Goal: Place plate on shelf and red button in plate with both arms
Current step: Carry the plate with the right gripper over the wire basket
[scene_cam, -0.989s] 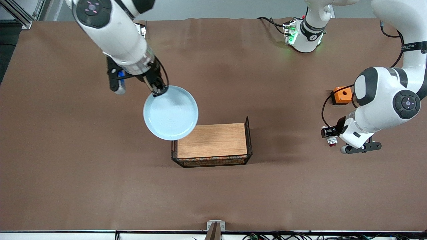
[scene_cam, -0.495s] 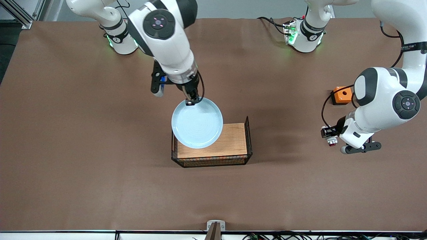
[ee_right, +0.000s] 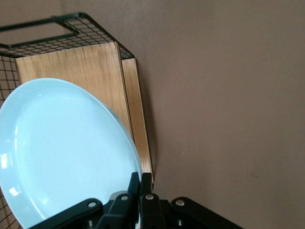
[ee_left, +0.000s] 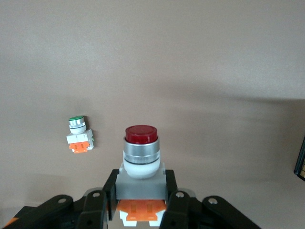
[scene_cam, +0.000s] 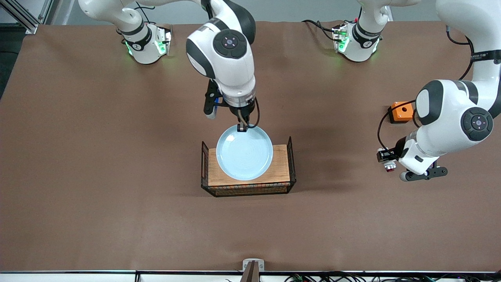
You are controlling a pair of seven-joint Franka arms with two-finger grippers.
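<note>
Over the wooden tray (scene_cam: 280,166) the plate (scene_cam: 244,152) is now held; a second ago it was carried above bare table toward the right arm's end, only its edge overlapping the tray, and half a second ago it covered just one corner of the wood. The right gripper (scene_cam: 242,127) has swung inward with it, and the right arm's base, hidden earlier by the arm, is uncovered. The plate is round, shallow, pale blue and glossy, with faint rings on its face. It is pinched at its rim, the jaws closed tightly on the edge turned toward the robots' bases, so that the whole disc extends out from the fingertips over the wood; in the right wrist view the plate (ee_right: 62,152) is seen tilted above the tray (ee_right: 128,100), whose black wire mesh rises at both short ends.

Nothing has changed at the left arm's end of the table. The red button (scene_cam: 389,167) is gripped in the left gripper (scene_cam: 387,160) above bare table: in the left wrist view its white and orange body is clamped between the jaws while the silver collar and dark red cap (ee_left: 141,134) project clear of them. A similar part with a green cap (ee_left: 78,135) lies on the table beneath. An orange box (scene_cam: 399,111) sits beside the left arm.
</note>
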